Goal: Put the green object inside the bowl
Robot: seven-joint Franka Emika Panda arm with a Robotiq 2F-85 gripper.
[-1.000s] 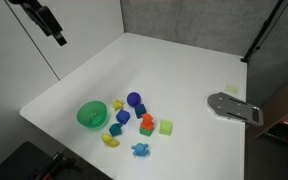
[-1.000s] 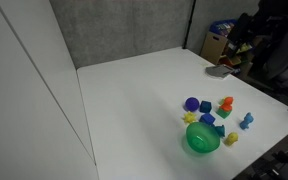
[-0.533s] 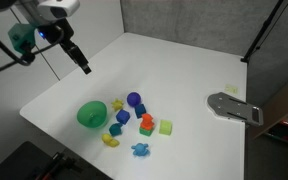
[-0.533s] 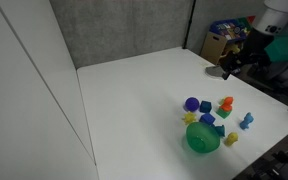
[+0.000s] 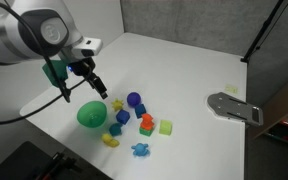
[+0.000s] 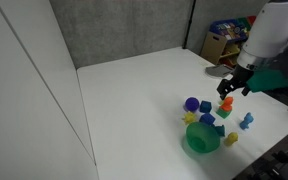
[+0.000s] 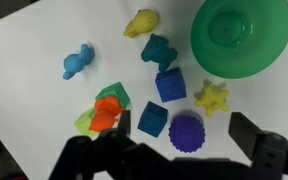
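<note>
The green object (image 7: 160, 50) is a small dark teal-green toy piece lying on the white table just left of the bowl (image 7: 241, 35) in the wrist view. It also shows in an exterior view (image 5: 115, 128). The bowl is round, bright green, upright and empty, and shows in both exterior views (image 5: 91, 114) (image 6: 202, 140). My gripper (image 7: 186, 132) is open and empty. It hangs above the toy cluster (image 5: 92, 83) (image 6: 227, 88), with its jaws framing a purple ball (image 7: 186, 131), apart from the green object.
Around it lie a blue cube (image 7: 170, 86), a teal-blue cube (image 7: 152, 119), a yellow spiky toy (image 7: 212, 98), a yellow toy (image 7: 141, 22), a light blue toy (image 7: 79, 62), and a brighter green piece (image 7: 112, 95) with an orange piece (image 7: 106, 114). A grey plate (image 5: 234, 107) lies at the table edge.
The arm has come down over the toys. The toys and the bowl have not moved.
</note>
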